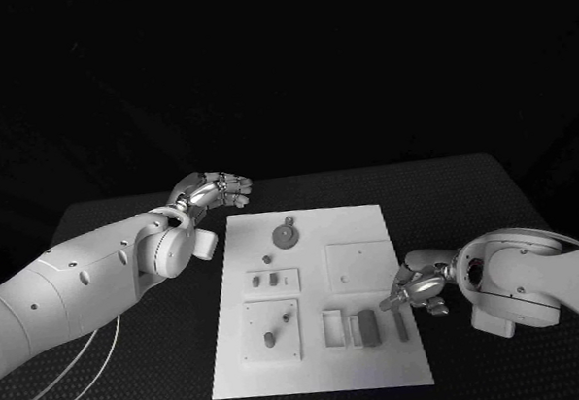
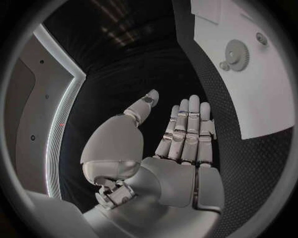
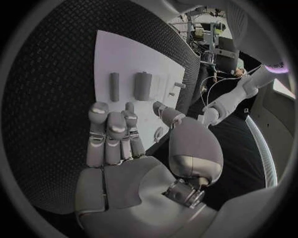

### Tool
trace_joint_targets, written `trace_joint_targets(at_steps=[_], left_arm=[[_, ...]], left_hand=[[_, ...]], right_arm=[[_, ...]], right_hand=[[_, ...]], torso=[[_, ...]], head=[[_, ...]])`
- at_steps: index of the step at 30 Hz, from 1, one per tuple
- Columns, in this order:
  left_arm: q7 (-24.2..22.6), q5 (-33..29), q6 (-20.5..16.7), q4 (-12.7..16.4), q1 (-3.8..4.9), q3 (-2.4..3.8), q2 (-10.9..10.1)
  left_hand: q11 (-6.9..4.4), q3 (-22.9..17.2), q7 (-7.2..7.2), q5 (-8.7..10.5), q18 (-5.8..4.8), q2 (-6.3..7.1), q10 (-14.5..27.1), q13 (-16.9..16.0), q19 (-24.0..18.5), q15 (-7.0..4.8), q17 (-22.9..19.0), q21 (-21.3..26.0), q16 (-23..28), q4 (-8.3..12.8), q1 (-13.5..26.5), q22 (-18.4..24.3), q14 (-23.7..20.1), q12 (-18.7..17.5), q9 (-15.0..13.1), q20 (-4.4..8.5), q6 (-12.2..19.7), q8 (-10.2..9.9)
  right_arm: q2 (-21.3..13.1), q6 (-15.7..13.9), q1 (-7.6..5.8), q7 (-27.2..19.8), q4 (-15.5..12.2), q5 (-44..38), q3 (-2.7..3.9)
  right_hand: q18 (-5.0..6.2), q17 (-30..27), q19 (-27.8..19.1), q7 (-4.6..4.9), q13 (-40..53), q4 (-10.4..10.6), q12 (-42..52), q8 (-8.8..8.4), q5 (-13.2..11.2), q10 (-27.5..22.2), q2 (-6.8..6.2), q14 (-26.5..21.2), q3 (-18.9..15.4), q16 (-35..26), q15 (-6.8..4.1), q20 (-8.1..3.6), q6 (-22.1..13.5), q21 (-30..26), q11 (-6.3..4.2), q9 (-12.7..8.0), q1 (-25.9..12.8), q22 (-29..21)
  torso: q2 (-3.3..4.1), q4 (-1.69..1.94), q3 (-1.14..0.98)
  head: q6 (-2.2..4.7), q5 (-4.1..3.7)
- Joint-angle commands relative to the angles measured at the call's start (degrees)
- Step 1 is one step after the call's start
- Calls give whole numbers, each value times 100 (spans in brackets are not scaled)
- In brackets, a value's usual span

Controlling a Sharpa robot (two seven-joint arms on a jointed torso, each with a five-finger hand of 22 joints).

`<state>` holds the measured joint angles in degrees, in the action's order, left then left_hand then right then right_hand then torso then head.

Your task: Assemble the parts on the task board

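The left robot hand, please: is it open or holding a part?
Open. The left robot hand shows a bare palm with straight fingers, off the task board, holding nothing.

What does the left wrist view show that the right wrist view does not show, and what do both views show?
Left wrist view alone: the left robot hand, open and holding nothing. Right wrist view alone: the right robot hand, open, above two long grey parts lying side by side. Both views show the white task board, a gear part on the board and the black table.
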<state>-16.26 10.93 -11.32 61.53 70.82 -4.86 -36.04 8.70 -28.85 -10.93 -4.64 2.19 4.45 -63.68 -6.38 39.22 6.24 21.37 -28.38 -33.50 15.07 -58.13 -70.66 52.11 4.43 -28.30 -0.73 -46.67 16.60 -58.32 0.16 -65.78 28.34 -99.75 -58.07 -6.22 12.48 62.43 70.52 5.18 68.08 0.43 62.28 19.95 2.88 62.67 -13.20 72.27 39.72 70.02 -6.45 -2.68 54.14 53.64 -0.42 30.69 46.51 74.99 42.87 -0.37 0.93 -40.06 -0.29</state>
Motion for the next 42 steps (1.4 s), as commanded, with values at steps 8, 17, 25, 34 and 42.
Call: trace_joint_targets(at_steps=[8,17,25,34,42], left_arm=[[-72,-52,28,48,-2,-6,14],[-67,-53,45,53,-2,-10,23],[-58,-53,52,65,-2,-12,25],[-47,-53,63,74,-2,-14,15],[-39,-53,63,82,-1,-15,13]], left_hand=[[9,34,25,22,65,-20,-3,11,43,28,14,22,40,-12,27,-9,7,37,10,-5,4,29],[10,36,23,22,65,-21,-1,16,43,28,22,26,48,-16,34,-13,6,36,14,-5,11,28],[11,38,22,23,65,-22,1,20,43,29,28,30,54,-19,38,-16,6,35,17,-5,15,28],[11,40,21,23,65,-21,2,24,42,29,33,34,61,-21,42,-18,5,35,20,-5,19,29],[12,42,19,24,65,-21,5,28,42,30,39,38,68,-24,46,-21,3,34,23,-6,22,29]], right_arm=[[177,-11,5,334,25,110,-142],[414,-89,27,308,109,99,-232],[583,-51,112,322,251,-6,-319],[754,-47,206,313,396,-87,-380],[883,-134,253,329,465,-88,-389]], right_hand=[[252,50,4,70,34,150,53,31,-10,30,-139,37,23,46,-4,11,98,99,-5,43,-269,118],[252,68,-19,75,46,176,55,16,-9,17,-204,31,34,44,0,6,74,131,0,59,-325,114],[252,78,-47,84,52,150,50,2,-10,-7,-247,15,35,36,8,6,49,144,9,67,-322,112],[252,85,-73,90,56,133,44,-4,-10,-28,-257,-2,31,28,16,9,39,150,16,75,-327,110],[252,95,-89,88,63,95,48,4,-9,-36,-233,-9,38,27,17,12,56,164,15,90,-300,110]], torso=[[4,19,11],[2,17,18],[1,23,21],[3,14,15],[4,14,18]], head=[[-36,-26],[-53,-29],[-70,-5],[-96,27],[-109,37]])
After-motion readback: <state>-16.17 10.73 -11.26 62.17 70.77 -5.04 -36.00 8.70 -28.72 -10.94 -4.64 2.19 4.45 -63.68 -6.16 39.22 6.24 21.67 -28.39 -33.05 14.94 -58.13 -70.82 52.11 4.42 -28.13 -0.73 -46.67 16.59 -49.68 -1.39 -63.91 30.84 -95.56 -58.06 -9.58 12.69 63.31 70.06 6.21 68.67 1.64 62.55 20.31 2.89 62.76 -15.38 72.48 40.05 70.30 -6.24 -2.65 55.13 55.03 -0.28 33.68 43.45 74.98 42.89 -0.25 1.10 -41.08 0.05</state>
